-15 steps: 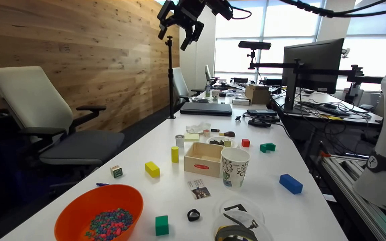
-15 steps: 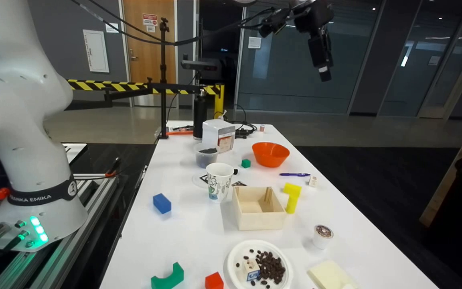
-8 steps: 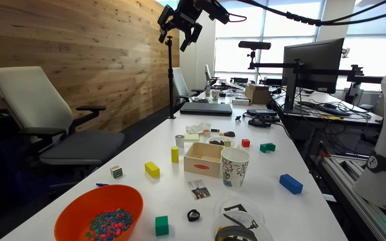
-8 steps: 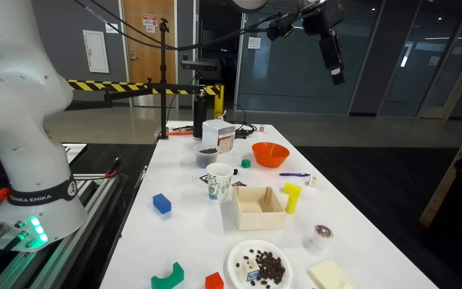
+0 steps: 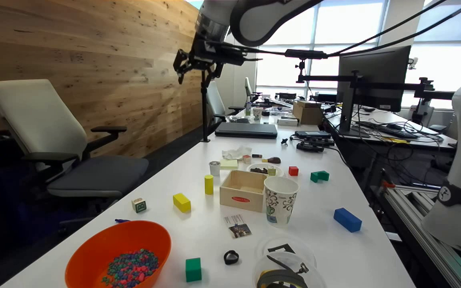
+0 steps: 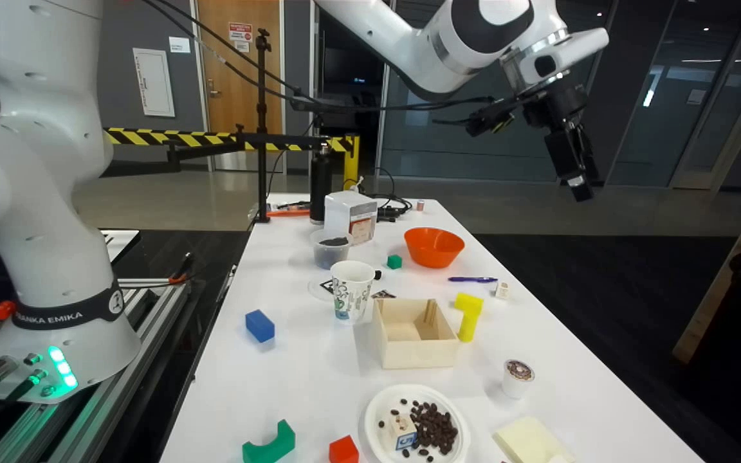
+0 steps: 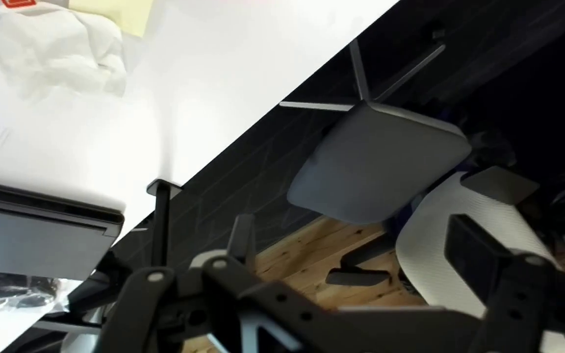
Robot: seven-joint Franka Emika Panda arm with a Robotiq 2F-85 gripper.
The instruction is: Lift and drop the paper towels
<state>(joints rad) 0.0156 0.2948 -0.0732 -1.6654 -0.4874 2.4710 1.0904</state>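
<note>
The gripper point(image 5: 193, 81) is held high in the air, well above the white table point(image 6: 280, 386), and is pointed downward at a tilt. Its black fingers point(image 7: 478, 260) are set wide apart; between them, in the wrist view, part of a wooden wall point(image 7: 312, 245) and an armrest point(image 7: 358, 276) of a chair point(image 7: 378, 162) are seen in the background.

The paper towel point(image 7: 62, 56) is found crumpled on the table, lower than the gripper and well apart from it: up and to the left of the fingers in the wrist view, down and to the right of the gripper in an exterior view. Just beside the paper towel, a yellow note pad point(image 7: 120, 14) and a small letter block point(image 5: 247, 159) are seen. To the left of the fingers in the wrist view, a closed laptop point(image 7: 37, 235) is laid on the table; between it and the fingers in that view, a black stand point(image 7: 161, 220) is set at the table's edge.

Down and to the left of the gripper in an exterior view, a wooden box point(image 6: 419, 352), a paper cup point(image 6: 352, 289) and an orange bowl point(image 6: 431, 254) are placed. Lower still from the gripper there, coffee beans point(image 6: 435, 427) are spread on a white plate point(image 6: 375, 411).
</note>
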